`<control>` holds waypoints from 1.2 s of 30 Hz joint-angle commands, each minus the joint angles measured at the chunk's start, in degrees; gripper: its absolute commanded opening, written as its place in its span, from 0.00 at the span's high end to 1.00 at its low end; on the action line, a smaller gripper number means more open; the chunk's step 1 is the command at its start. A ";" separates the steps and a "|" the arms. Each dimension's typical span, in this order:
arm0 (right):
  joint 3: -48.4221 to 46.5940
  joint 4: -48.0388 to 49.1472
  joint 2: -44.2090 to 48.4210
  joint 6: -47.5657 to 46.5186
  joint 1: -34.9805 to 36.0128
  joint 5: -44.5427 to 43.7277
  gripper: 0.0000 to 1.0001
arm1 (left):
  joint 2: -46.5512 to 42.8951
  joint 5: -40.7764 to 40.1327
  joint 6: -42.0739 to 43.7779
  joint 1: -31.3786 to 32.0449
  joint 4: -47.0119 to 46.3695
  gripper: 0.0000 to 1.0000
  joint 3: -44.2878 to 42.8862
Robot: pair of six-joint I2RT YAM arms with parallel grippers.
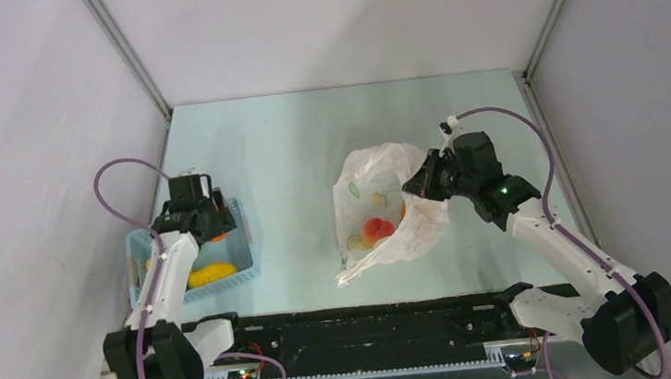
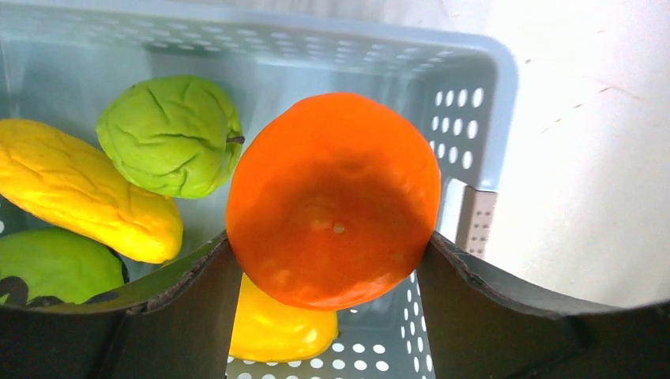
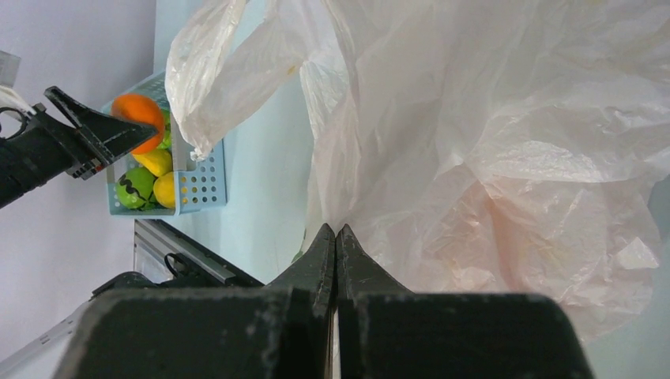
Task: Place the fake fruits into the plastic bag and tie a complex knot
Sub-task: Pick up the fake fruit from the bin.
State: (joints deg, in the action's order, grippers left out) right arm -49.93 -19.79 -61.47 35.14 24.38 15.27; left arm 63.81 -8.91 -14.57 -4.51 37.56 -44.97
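Currently gripping orange fruit [image 2: 332,189] with left tool [image 2: 330,245] over blue basket [image 2: 474,95] at left edge of tabletop [image 1: 282,157]; pinching rim of plastic bag [image 3: 506,158] with closed right tool [image 3: 336,233], right of centre, red fruit [image 1: 377,230] inside.

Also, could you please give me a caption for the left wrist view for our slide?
Left gripper grips an orange over a basket holding a green fruit and a yellow fruit.
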 commanded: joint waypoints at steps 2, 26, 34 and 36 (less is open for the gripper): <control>-0.08 1.86 2.40 -0.27 -0.21 -1.34 1.00 | -5.80 3.98 2.31 0.30 -3.79 0.39 1.04; -0.08 2.48 5.87 -1.56 -0.26 -1.03 1.00 | -17.71 16.99 -0.99 31.46 -18.79 0.39 1.60; -0.08 3.93 6.53 -1.54 -0.13 0.36 1.00 | -8.04 16.54 -6.51 43.51 -29.11 0.39 4.34; -0.08 3.69 6.62 -1.64 -0.18 0.31 1.00 | -5.89 17.34 -7.73 44.82 -32.05 0.39 5.23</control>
State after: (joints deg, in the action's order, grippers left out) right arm -49.82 -18.68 -56.23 34.48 24.36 15.00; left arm 54.83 6.85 -18.37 37.52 13.54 -41.34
